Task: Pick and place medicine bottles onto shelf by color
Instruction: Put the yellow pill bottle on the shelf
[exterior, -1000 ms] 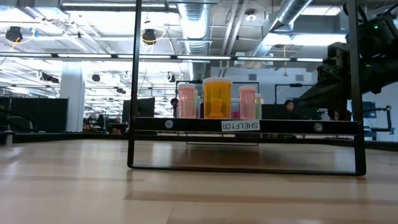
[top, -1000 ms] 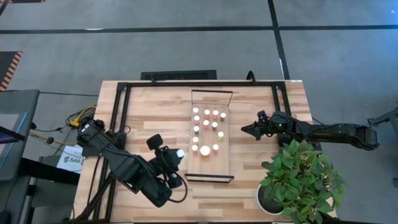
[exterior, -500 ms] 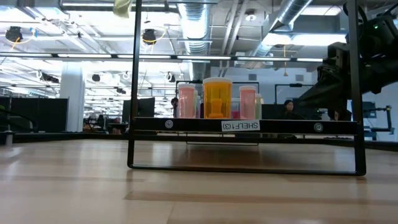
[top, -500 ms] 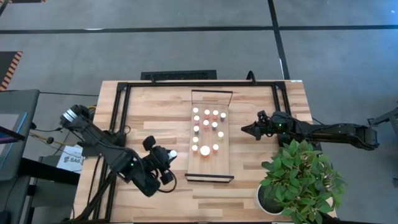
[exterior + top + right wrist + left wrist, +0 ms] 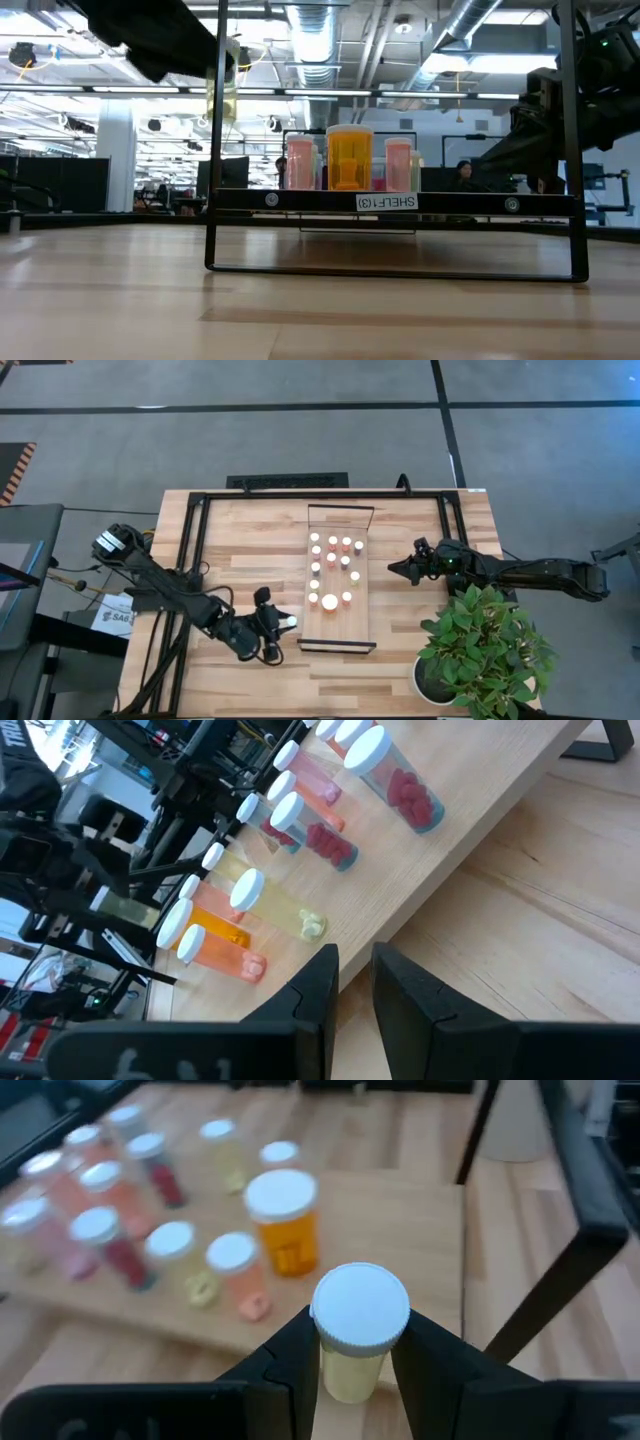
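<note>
My left gripper [image 5: 281,626] is shut on a pale yellow medicine bottle with a white cap [image 5: 360,1306], a little left of the shelf's near end. In the low view this bottle [image 5: 222,95] hangs well above the tabletop. The shelf [image 5: 358,622] is a pale board carrying several white-capped bottles: pink, red and yellowish ones, and a larger orange one [image 5: 285,1220]. My right gripper [image 5: 393,568] waits shut to the right of the shelf, touching nothing. My left gripper pinches the yellow bottle's body just below its cap [image 5: 350,1365] between its two fingers [image 5: 300,1355]. The fingers come from the table's left, slanting slightly down. The bottle stands upright in the hold, cap up, lifted clear of table and shelf.
A black metal frame [image 5: 190,560] runs around the work area; an upright of the shelf's own end frame stands right by the held bottle in the low view. A potted plant [image 5: 480,650] fills the near right corner. Bare board [image 5: 360,632] lies at the shelf's near end.
My left gripper has come down with the yellow bottle and shifted a little toward the table's near edge, tipping from steeply downward to nearer level. The bottle stays upright in the hold and has dropped into the low view from above. The right arm kept still.
</note>
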{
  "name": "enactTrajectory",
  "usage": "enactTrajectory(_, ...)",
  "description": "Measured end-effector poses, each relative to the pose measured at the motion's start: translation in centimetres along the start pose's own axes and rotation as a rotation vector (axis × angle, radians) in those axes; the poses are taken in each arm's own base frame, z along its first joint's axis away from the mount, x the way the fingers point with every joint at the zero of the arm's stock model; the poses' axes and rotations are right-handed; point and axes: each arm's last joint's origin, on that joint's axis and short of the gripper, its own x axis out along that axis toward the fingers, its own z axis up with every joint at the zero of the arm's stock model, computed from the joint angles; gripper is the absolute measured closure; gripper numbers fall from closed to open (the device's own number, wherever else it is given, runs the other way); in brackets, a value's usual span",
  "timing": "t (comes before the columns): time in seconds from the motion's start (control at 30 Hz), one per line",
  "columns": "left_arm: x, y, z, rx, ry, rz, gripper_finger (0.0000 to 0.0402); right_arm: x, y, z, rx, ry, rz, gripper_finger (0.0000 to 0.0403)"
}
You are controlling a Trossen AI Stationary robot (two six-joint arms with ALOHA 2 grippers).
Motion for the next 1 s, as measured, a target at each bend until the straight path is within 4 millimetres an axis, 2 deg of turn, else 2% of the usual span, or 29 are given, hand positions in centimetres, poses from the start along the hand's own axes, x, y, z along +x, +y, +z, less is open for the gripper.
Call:
enactTrajectory(0.17, 1.0, 0.8, -0.2, 0.083, 0.012, -0.082, 0.0304, 0.0, 0.0, 0.0, 0.0, 0.0, 0.0, 0.0317)
enactTrajectory(0.53, 2.7, 2.7, 0.3, 0.113, 0.045, -0.162, 0.0304, 0.0, 0.0, 0.0, 0.0, -0.001, 0.0, 0.0317)
enactTrajectory(0.77, 4.9, 2.3, -0.4, 0.14, 0.02, -0.195, 0.0304, 0.0, 0.0, 0.0, 0.0, 0.001, -0.001, 0.0317)
enactTrajectory(1.0, 6.1, 2.1, -0.6, 0.128, -0.003, -0.217, 0.0304, 0.0, 0.0, 0.0, 0.0, 0.0, 0.0, 0.0317)
